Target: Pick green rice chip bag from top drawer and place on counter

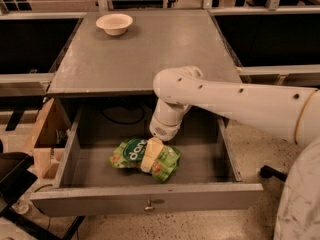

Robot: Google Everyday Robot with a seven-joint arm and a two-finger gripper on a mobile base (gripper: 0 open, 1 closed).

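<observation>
The green rice chip bag (134, 153) lies flat on the floor of the open top drawer (145, 196), left of its centre. The drawer has a small metal knob (148, 206) on its front panel. My gripper (150, 156) reaches down into the drawer from the right and sits right over the middle of the bag, its cream fingers (152, 153) resting on or just above it. The grey counter (150, 49) lies above and behind the drawer.
A small cream bowl (114, 23) stands at the counter's far left. My white arm (240, 104) crosses from the right over the drawer's right half. A wooden box (42, 139) stands left of the drawer. A black cable (120, 119) lies at the drawer's back.
</observation>
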